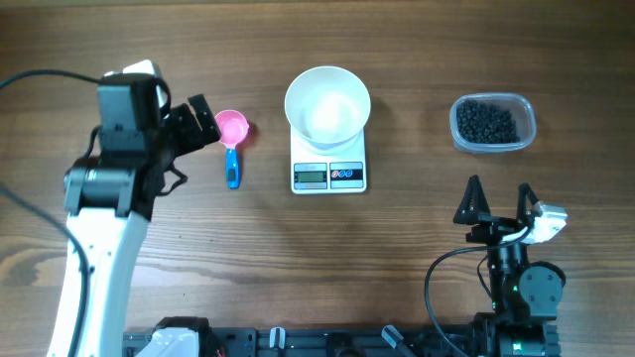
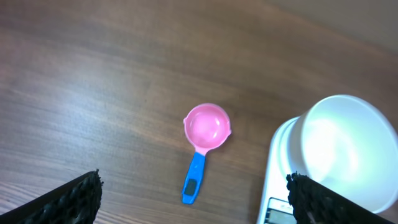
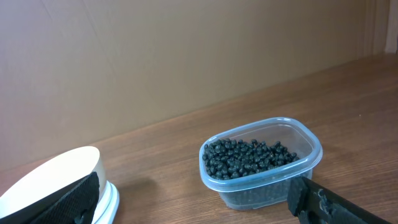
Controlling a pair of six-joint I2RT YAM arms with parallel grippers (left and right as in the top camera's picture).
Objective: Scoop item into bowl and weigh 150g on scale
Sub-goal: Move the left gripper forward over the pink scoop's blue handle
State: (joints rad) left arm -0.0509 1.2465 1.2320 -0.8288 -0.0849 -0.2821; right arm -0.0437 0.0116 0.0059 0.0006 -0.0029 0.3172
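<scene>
overhead: my left gripper point(image 1: 203, 123) is spread wide and empty beside the pink plastic scoop with blue handle point(image 1: 232, 139). right gripper point(image 1: 498, 198), same deal, near the clear plastic tub point(image 1: 531, 124) of tiny black beads point(image 1: 486, 122). glossy round white bowl point(image 1: 327, 104) sits on the small white rectangular scale point(image 1: 328, 177).

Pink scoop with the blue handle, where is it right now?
In the overhead view the pink scoop lies on the table's left side, just left of the scale carrying the white bowl, beside the left pincer.
</scene>
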